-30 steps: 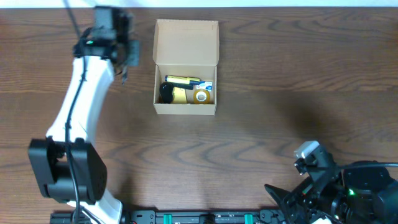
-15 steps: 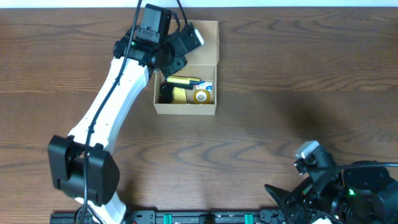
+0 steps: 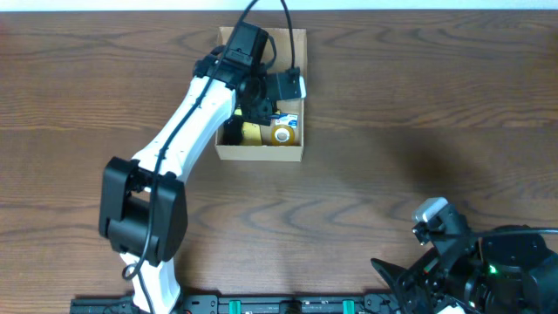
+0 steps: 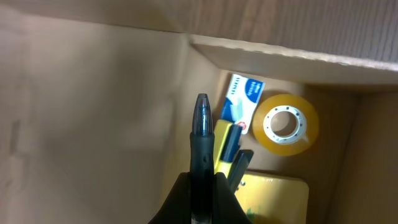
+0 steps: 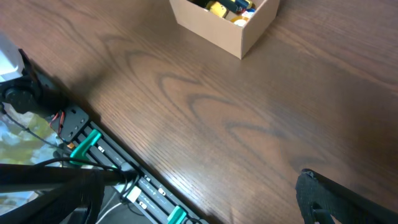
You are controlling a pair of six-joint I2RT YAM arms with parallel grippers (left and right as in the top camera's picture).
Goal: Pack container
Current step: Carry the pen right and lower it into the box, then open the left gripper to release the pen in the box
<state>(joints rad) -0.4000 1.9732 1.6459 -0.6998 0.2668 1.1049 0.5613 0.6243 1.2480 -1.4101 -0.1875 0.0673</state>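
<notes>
**Over the box: pen going in**

Over the box [image 3: 260,155], which sat at the far middle of the table [image 3: 392,131], my left gripper [image 4: 202,186] was clenched on a dark pen [image 4: 202,140], tip aimed into the opening. My right gripper [image 3: 403,281] was parked at the near right corner, jaws spread wide, holding nothing.

Step, as I read it: lay the pen in and let go.
- The floor of the box was crowded. A tape roll [image 4: 289,122] sat in one corner, a blue-and-white packet [image 4: 244,98] was just beside it, and a yellow item [image 4: 273,199] lay nearer me.
- The free strip looked to be along the plain side wall.
- Best bet: keep the pen parallel to that wall and go low before releasing, so it couldn't bounce off the tape or bridge the rim.

Edges and room:
- That wall was close to my fingers, so spreading them could snag cardboard.
- The lid flap [image 3: 296,39] stood open at the far side.
- Cleanest exit was straight up, with open wood right of the box.
</notes>
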